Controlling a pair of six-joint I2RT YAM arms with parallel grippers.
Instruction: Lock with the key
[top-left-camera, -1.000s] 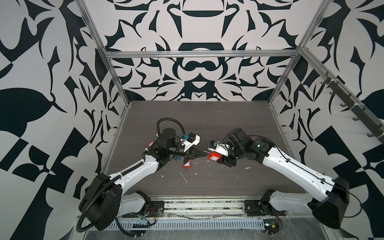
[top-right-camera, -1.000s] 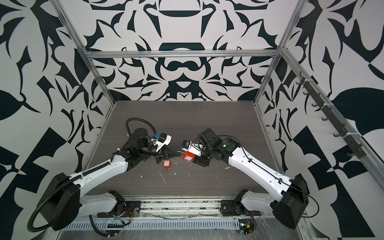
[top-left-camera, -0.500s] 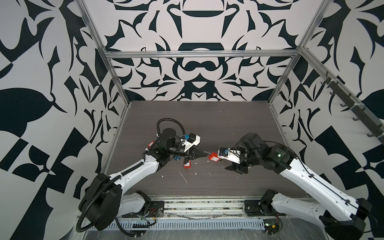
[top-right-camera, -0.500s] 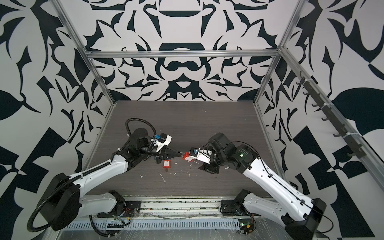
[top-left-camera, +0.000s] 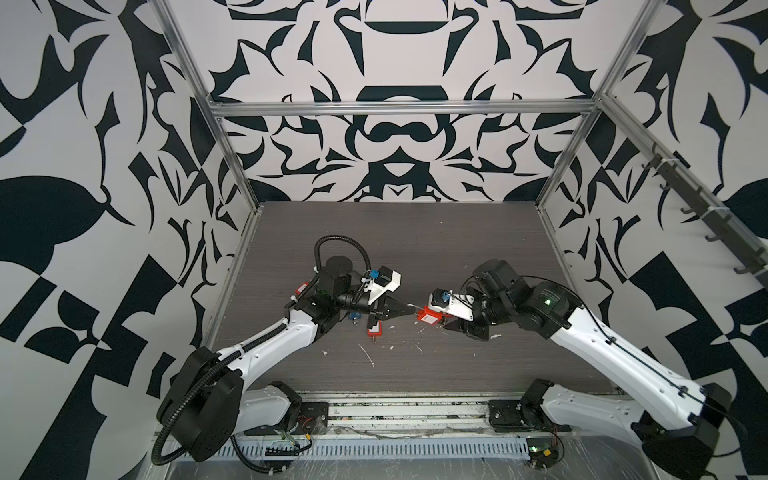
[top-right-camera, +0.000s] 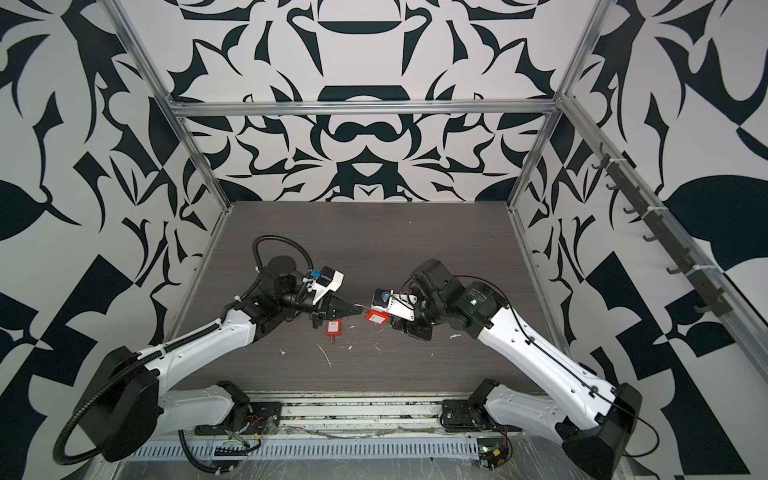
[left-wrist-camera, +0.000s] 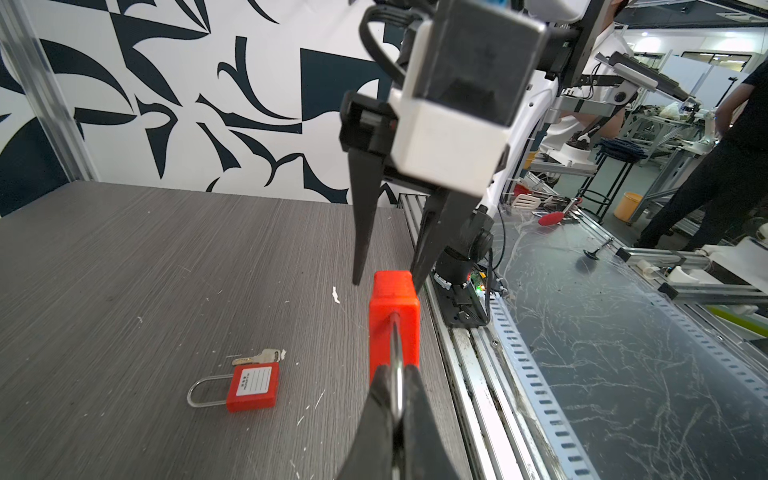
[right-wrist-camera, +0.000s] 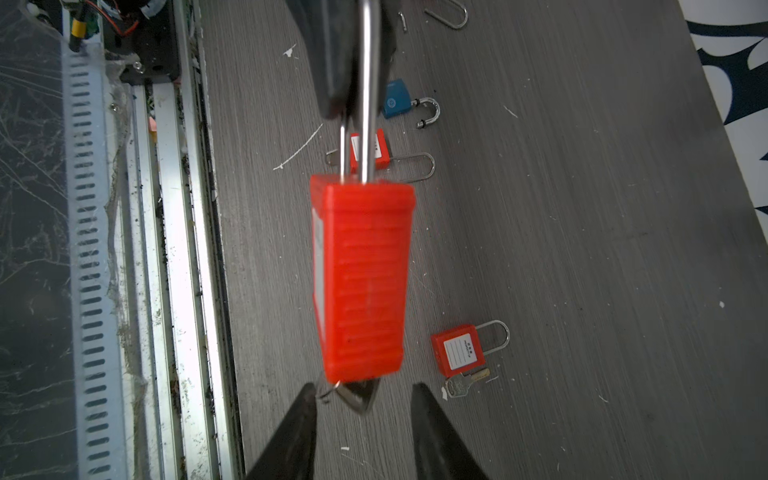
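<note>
A red padlock (right-wrist-camera: 361, 278) hangs in the air over the table's front middle, also seen in both top views (top-left-camera: 430, 317) (top-right-camera: 376, 318). My left gripper (left-wrist-camera: 398, 374) is shut on its steel shackle (right-wrist-camera: 368, 83). A metal key (right-wrist-camera: 358, 395) sticks out of the padlock's bottom end. My right gripper (right-wrist-camera: 363, 392) is open, with one fingertip on each side of the key head and a gap on both sides. In the left wrist view the right gripper's fingers (left-wrist-camera: 362, 249) straddle the far end of the padlock (left-wrist-camera: 395, 307).
A second red padlock (right-wrist-camera: 457, 351) lies on the table with a loose key (right-wrist-camera: 461, 384) beside it. Another red padlock (top-left-camera: 374, 330) and a blue padlock (right-wrist-camera: 397, 99) lie under the left arm. The metal rail (right-wrist-camera: 174, 249) runs along the table's front edge.
The right arm has turned its wrist and lined up end-on with the padlock. Its jaws have narrowed round the key. The left gripper has held the padlock still.
</note>
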